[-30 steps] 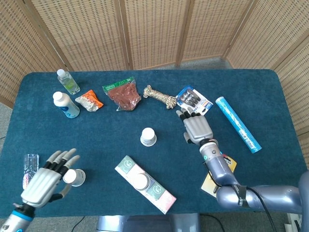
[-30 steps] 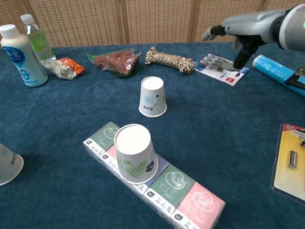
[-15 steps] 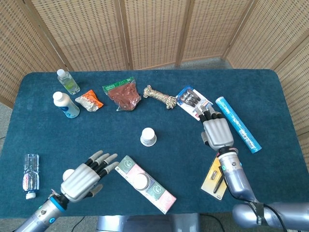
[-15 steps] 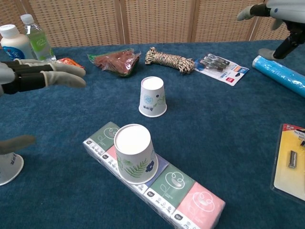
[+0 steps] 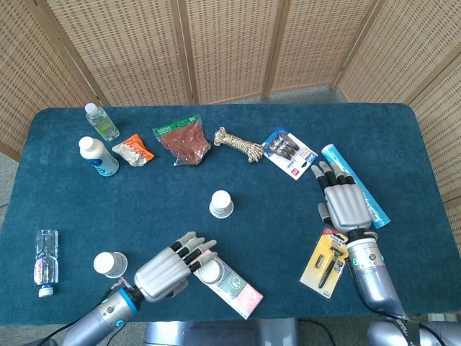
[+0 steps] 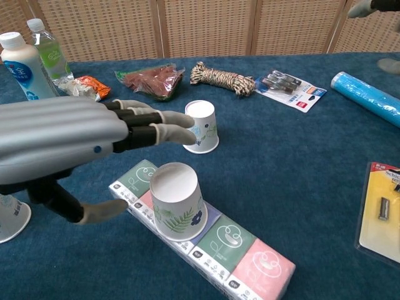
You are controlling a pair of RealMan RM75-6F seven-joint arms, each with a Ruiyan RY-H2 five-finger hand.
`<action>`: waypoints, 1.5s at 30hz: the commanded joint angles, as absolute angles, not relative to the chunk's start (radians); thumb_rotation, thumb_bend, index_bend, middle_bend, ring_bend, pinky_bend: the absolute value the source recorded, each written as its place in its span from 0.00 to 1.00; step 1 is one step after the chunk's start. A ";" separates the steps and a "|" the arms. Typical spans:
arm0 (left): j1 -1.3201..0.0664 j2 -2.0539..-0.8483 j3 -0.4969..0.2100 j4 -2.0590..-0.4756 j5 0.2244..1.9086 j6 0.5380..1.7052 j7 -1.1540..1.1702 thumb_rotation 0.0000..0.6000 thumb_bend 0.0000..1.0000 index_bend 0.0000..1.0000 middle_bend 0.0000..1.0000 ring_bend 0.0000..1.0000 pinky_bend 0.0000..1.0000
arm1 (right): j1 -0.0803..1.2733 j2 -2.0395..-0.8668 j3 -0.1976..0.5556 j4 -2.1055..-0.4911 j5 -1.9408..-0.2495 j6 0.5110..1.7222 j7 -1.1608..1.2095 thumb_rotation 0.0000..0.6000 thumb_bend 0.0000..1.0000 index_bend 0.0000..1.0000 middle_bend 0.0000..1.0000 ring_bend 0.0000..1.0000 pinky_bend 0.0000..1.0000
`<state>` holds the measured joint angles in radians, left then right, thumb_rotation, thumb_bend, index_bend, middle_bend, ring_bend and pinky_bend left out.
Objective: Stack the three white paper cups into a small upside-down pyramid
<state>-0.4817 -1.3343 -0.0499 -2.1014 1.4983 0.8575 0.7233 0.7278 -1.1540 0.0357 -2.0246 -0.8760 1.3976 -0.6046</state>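
Note:
Three white paper cups stand upside down. One cup is mid-table. A second cup sits on a long tissue pack. The third cup stands near the front left. My left hand hovers just left of the cup on the pack, fingers stretched out and apart, holding nothing. In the head view its fingertips reach over that cup's edge. My right hand hovers open and empty at the right, beside a blue tube.
Along the back lie two bottles, an orange snack packet, a red bag, a rope bundle and a razor pack. A yellow blister pack lies front right. A small bottle lies at the left edge.
My left hand has swept right from the front-left cup to beside the cup on the tissue pack. My right hand has drawn away to the right, next to the blue tube.

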 commanded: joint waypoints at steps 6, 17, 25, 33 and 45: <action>-0.544 -1.424 -0.052 -2.077 1.402 0.841 0.786 1.00 0.45 0.00 0.00 0.00 0.00 | 0.686 -1.129 0.048 -2.020 -0.890 1.373 -0.584 1.00 0.49 0.00 0.00 0.00 0.21; -0.578 -1.489 -0.039 -2.035 1.366 0.888 0.764 1.00 0.45 0.04 0.00 0.00 0.13 | 0.651 -1.119 0.069 -2.024 -0.901 1.346 -0.586 1.00 0.49 0.00 0.00 0.00 0.21; -0.597 -1.516 -0.016 -2.008 1.360 0.904 0.742 1.00 0.45 0.19 0.00 0.00 0.32 | 0.631 -1.117 0.083 -2.020 -0.896 1.324 -0.580 1.00 0.49 0.00 0.00 0.00 0.21; -0.603 -1.559 -0.014 -1.979 1.367 0.944 0.719 1.00 0.45 0.41 0.07 0.09 0.48 | 0.620 -1.114 0.095 -2.011 -0.892 1.288 -0.560 1.00 0.49 0.01 0.00 0.00 0.21; -0.603 -1.580 -0.005 -1.955 1.378 0.996 0.689 1.00 0.46 0.54 0.18 0.19 0.57 | 0.609 -1.104 0.112 -2.005 -0.880 1.242 -0.532 1.00 0.48 0.03 0.00 0.00 0.21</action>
